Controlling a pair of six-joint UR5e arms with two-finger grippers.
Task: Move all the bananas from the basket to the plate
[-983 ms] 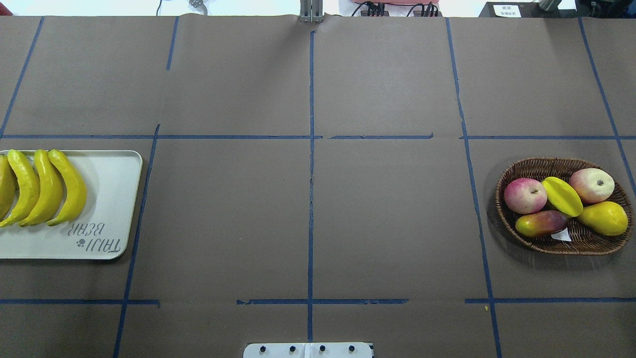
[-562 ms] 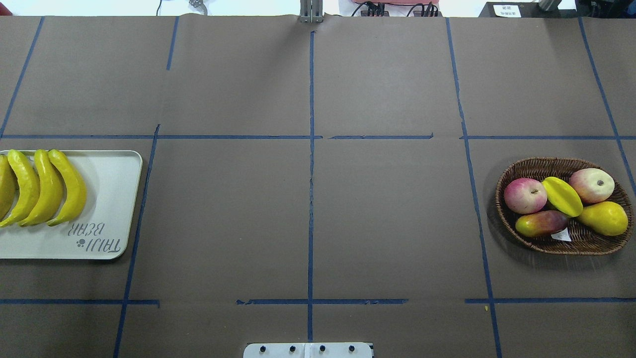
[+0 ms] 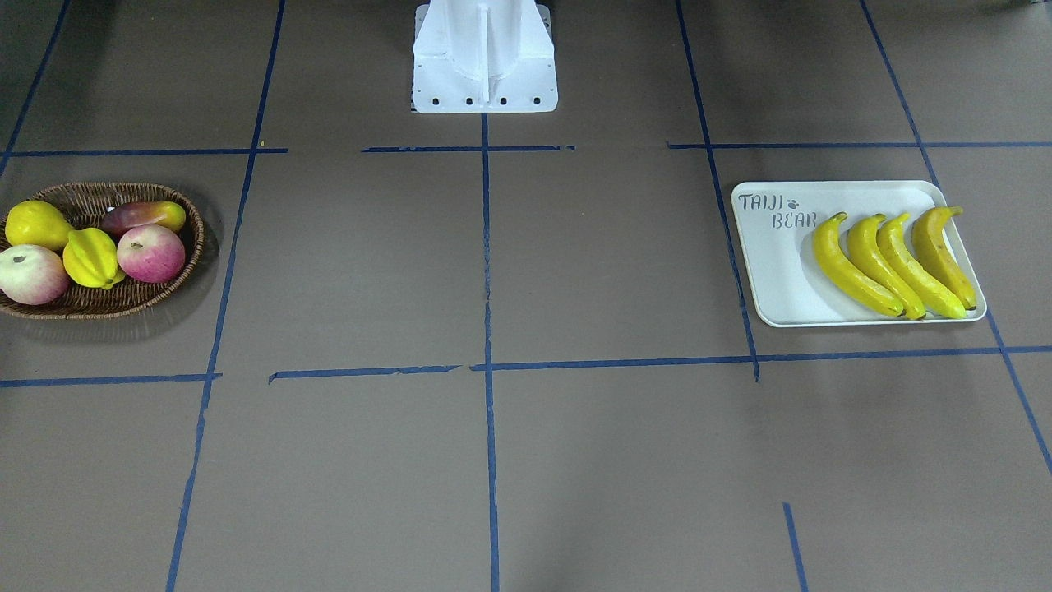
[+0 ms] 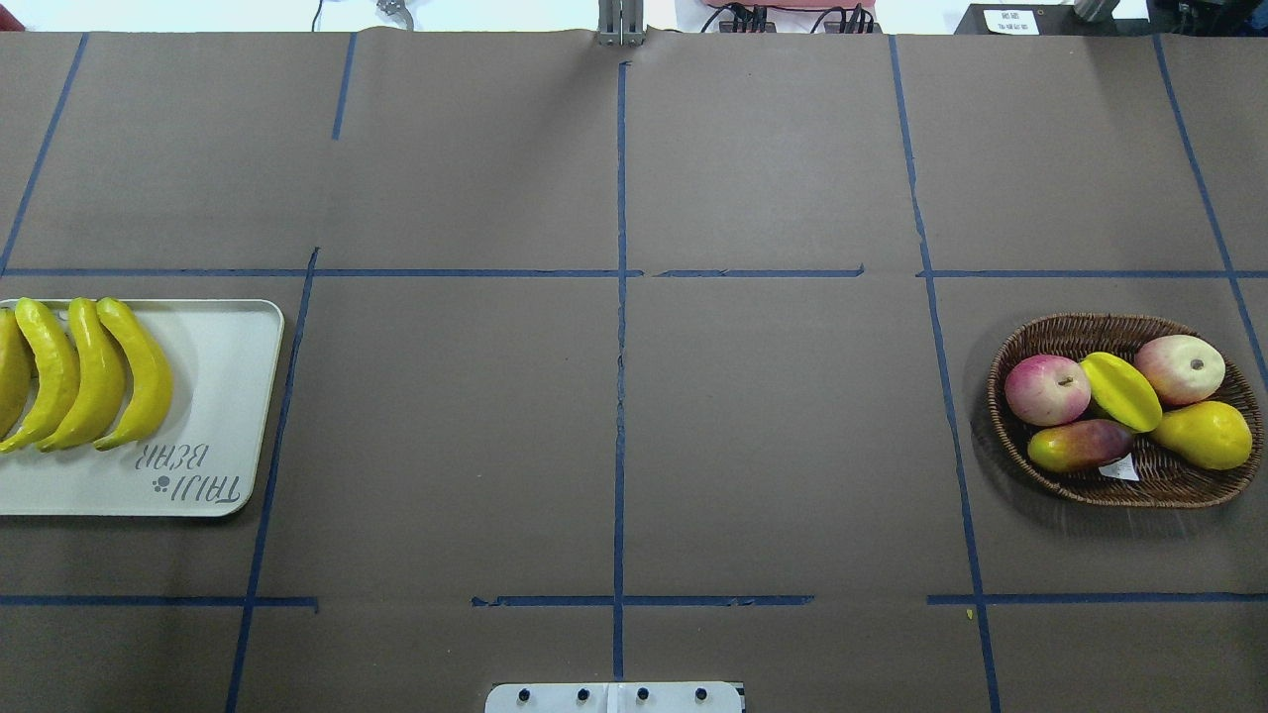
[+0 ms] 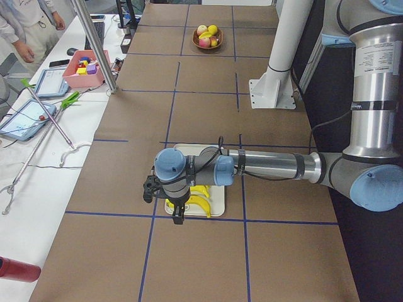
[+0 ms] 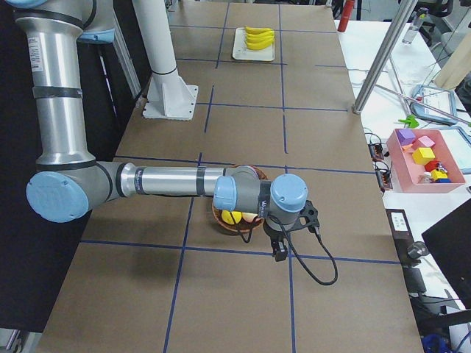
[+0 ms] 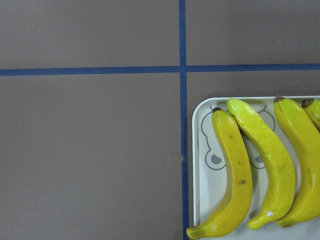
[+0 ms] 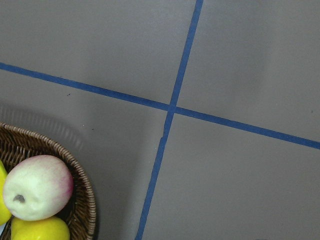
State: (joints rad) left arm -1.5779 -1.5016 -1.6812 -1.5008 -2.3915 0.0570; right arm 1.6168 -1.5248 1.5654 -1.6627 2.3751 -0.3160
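Bananas: four curved yellow bananas [image 3: 878, 263] lie on the rectangular white plate [image 3: 772, 275].
Fingers: left gripper [image 5: 178, 217], right gripper [image 6: 280, 254]; I cannot tell if wide or narrow.

Bare tabletop [image 4: 773, 436] between basket [image 4: 1169, 485] and plate [image 4: 223, 386]

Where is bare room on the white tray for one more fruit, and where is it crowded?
The white rectangular tray is bare on its lettered side, between the print and the four yellow bananas. The brown wicker basket is crowded with fruit.
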